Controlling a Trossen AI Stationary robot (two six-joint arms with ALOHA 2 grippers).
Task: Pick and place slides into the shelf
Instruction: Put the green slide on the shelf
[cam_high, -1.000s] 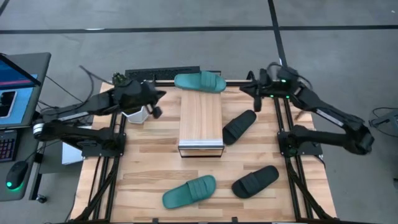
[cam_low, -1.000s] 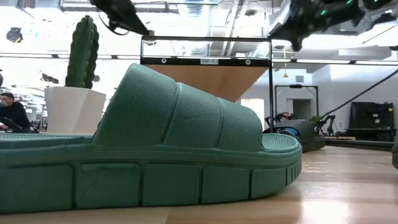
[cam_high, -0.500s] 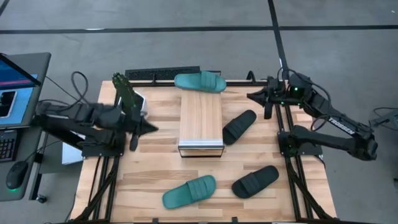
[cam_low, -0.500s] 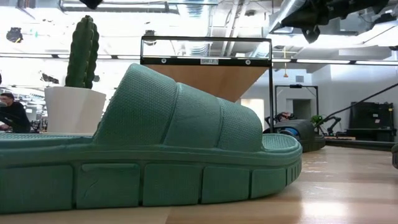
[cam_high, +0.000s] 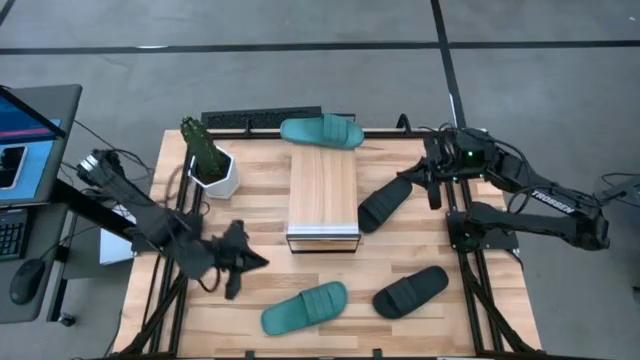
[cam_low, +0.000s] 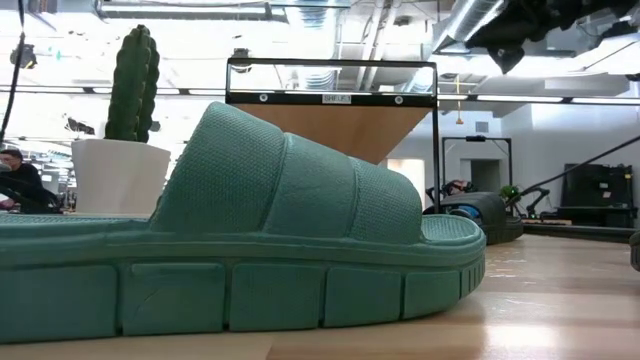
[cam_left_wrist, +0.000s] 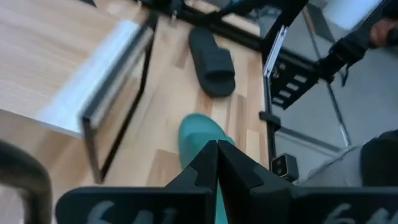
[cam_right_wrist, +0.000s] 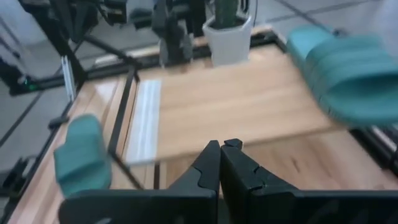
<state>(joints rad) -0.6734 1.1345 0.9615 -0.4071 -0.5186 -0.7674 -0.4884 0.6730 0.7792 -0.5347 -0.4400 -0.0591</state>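
The shelf (cam_high: 322, 200) stands mid-table. One teal slide (cam_high: 321, 131) lies across its far end. Another teal slide (cam_high: 304, 307) lies sole down near the front edge and fills the low view (cam_low: 250, 250). A black slide (cam_high: 385, 203) lies right of the shelf, and a second black slide (cam_high: 410, 291) lies near right. My left gripper (cam_high: 258, 262) hovers shut left of the near teal slide (cam_left_wrist: 199, 140). My right gripper (cam_high: 418, 177) hangs shut above the table, beside the right black slide's far end.
A cactus in a white pot (cam_high: 208, 160) stands at the far left of the table. Black frame rails run along the table's left and right sides. A laptop (cam_high: 25, 150) sits on a side stand beyond the left edge.
My left gripper has swung from beside the cactus pot toward the table's near edge, rolling as it went, and has sunk a little. It now sits left of the near teal slide. My right gripper has drifted toward the near edge, closer to the right black slide. No slide has moved.
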